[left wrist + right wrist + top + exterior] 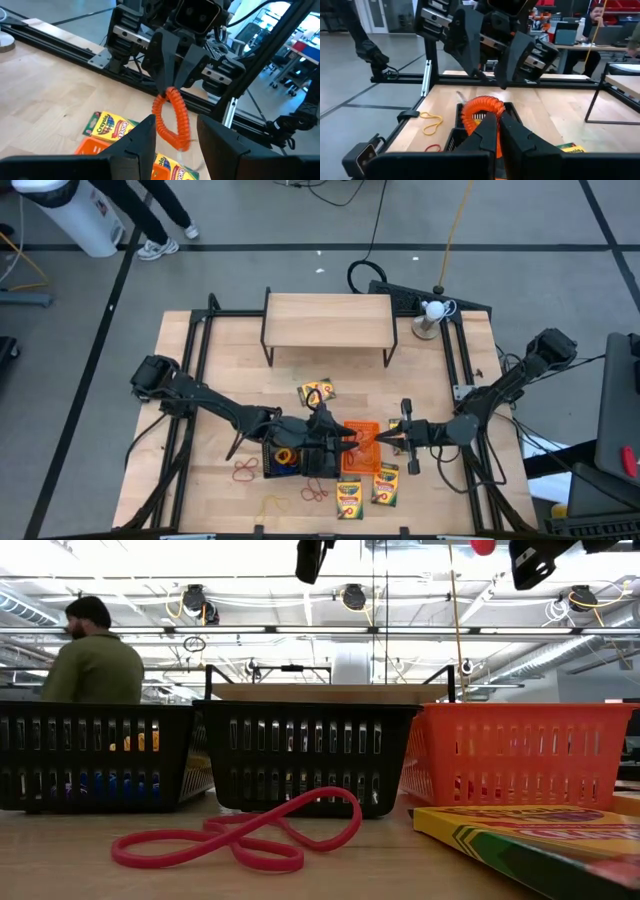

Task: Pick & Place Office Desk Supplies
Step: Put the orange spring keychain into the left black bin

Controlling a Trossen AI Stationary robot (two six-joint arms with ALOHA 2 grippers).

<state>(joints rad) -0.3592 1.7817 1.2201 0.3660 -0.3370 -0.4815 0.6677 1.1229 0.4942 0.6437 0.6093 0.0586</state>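
Note:
My right gripper point(382, 440) is shut on an orange coiled band point(172, 117), holding it above the orange mesh tray point(362, 452). My left gripper point(345, 438) faces it, open, one finger on either side of the hanging coil without pinching it. Two black mesh trays point(285, 455) point(320, 463) stand side by side left of the orange one. Crayon boxes lie behind the trays point(317, 391) and near the front edge point(350, 498) point(385, 483). Loose rubber bands, red point(245, 470) point(318, 492) and yellow point(272, 505), lie on the table in front.
A light wooden shelf point(328, 320) stands at the table's back, with a white ball on a stand point(432, 312) to its right. Black rails point(195, 350) run along both table sides. A person point(92, 660) sits in the room beyond.

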